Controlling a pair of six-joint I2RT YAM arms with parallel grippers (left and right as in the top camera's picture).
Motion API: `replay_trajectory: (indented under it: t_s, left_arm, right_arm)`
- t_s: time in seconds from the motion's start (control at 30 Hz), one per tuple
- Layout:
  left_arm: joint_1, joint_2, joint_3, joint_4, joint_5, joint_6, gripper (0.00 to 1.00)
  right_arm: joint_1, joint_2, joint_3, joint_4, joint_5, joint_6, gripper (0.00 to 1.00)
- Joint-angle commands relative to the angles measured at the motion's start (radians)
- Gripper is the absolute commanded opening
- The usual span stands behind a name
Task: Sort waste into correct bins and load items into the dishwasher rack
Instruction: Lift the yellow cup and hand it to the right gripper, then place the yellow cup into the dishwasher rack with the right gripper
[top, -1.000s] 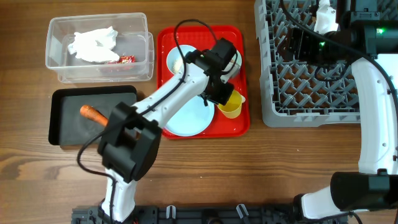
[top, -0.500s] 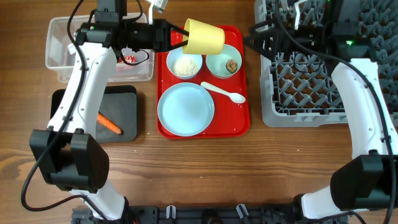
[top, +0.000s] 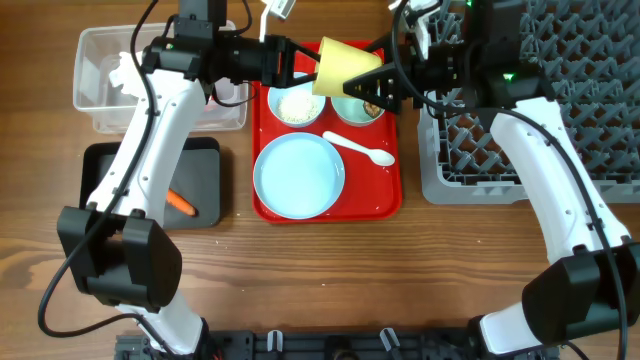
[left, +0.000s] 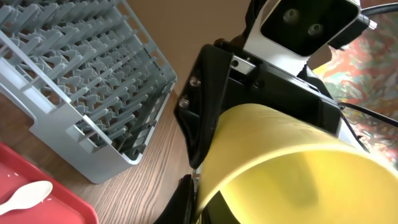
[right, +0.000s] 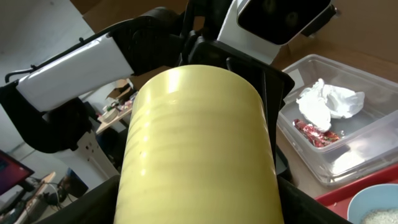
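My left gripper (top: 305, 68) is shut on the rim of the yellow cup (top: 345, 68) and holds it on its side in the air above the red tray (top: 390, 200). My right gripper (top: 380, 88) is open, with its fingers close on either side of the cup's body (right: 199, 143). The light-blue plate (top: 298, 177), a bowl of rice (top: 297, 106) and a bowl with a brown lump (top: 362, 108) sit on the red tray. The grey rack (top: 500, 150) stands at the right. The tissue (right: 329, 102) and wrapper (right: 314, 134) lie in the clear tub (top: 90, 100). The carrot (top: 180, 203) lies in the black tray (top: 205, 165).
A white spoon (top: 365, 150) lies on the red tray beside the plate. The rack's corner shows in the left wrist view (left: 81, 81). Both arms meet above the back of the red tray.
My left gripper has carried the yellow cup up and toward the back of the red tray. My right gripper has moved left from the rack and now has its fingers around the cup.
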Motion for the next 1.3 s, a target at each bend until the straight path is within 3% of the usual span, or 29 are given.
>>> replay_trajectory:
  t_s: [0.0, 0.1, 0.2, 0.4, 0.53, 0.6, 0.7, 0.87, 1.1, 1.27]
  left_arm:
    - [-0.005, -0.006, 0.010, 0.004, 0.018, 0.001, 0.04]
    - [-0.005, -0.006, 0.010, 0.003, 0.018, 0.001, 0.35]
    - [-0.004, -0.006, 0.010, 0.003, 0.017, 0.001, 0.45]
    - [-0.004, -0.006, 0.010, 0.003, -0.051, 0.001, 0.48]
    - [-0.004, -0.006, 0.010, 0.002, -0.108, 0.001, 0.52]
    - [-0.004, -0.006, 0.010, -0.022, -0.170, 0.001, 0.54]
    - [-0.006, -0.006, 0.010, -0.134, -0.432, 0.001, 0.56]
    - [-0.054, -0.006, 0.010, -0.283, -0.859, 0.001, 0.58]
    - [-0.124, -0.006, 0.010, -0.288, -1.050, 0.001, 0.66]
    - [-0.127, -0.006, 0.010, -0.294, -1.053, 0.001, 0.66]
  right_arm:
    - [0.005, 0.002, -0.003, 0.007, -0.005, 0.000, 0.59]
    - [-0.001, 0.002, -0.003, 0.002, 0.017, 0.000, 0.57]
    - [-0.054, 0.002, -0.003, -0.032, 0.049, 0.010, 0.56]
    - [-0.173, -0.006, -0.002, -0.335, 0.467, -0.035, 0.57]
    - [-0.236, -0.059, 0.001, -0.367, 0.526, -0.006, 0.57]
    - [-0.254, -0.103, 0.005, -0.429, 0.695, 0.065, 0.57]
    - [-0.261, -0.162, 0.091, -0.657, 0.982, 0.113, 0.57]
    - [-0.260, -0.151, 0.203, -1.057, 1.227, 0.154, 0.57]
    - [-0.248, 0.015, 0.201, -1.126, 1.306, 0.179, 0.58]
    - [-0.232, 0.170, 0.174, -1.131, 1.300, 0.177, 0.58]
